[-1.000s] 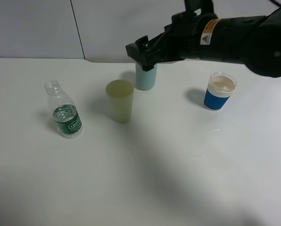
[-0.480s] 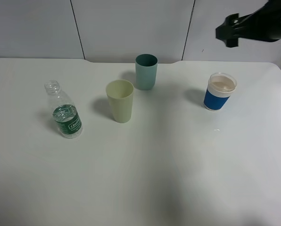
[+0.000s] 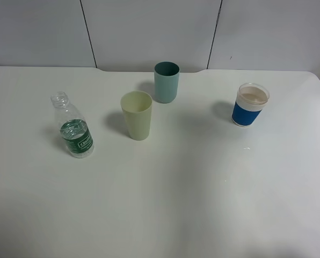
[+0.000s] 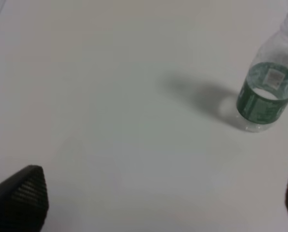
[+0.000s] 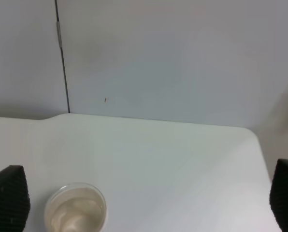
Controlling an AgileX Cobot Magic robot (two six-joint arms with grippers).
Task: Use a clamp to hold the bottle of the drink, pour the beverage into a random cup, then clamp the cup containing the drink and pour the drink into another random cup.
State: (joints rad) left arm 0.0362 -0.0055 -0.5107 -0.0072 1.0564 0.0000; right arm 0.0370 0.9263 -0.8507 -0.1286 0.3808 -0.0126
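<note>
A clear, uncapped bottle (image 3: 74,129) with a green label stands on the left of the white table (image 3: 203,188). It also shows in the left wrist view (image 4: 267,92), ahead of my open, empty left gripper (image 4: 156,203) and apart from it. A pale yellow-green cup (image 3: 137,115) stands near the middle, with a teal cup (image 3: 166,81) just behind it. A blue-and-white cup (image 3: 249,105) stands on the right. My right gripper (image 5: 146,200) is open and empty, with that cup's rim (image 5: 76,214) below it. Neither arm shows in the exterior view.
A grey panelled wall (image 3: 149,32) runs along the table's far edge. A few small droplets (image 3: 247,148) lie on the table in front of the blue-and-white cup.
My right arm has pulled back from over the teal cup, swung to the upper right and left the exterior view. The cups and bottle have not moved.
</note>
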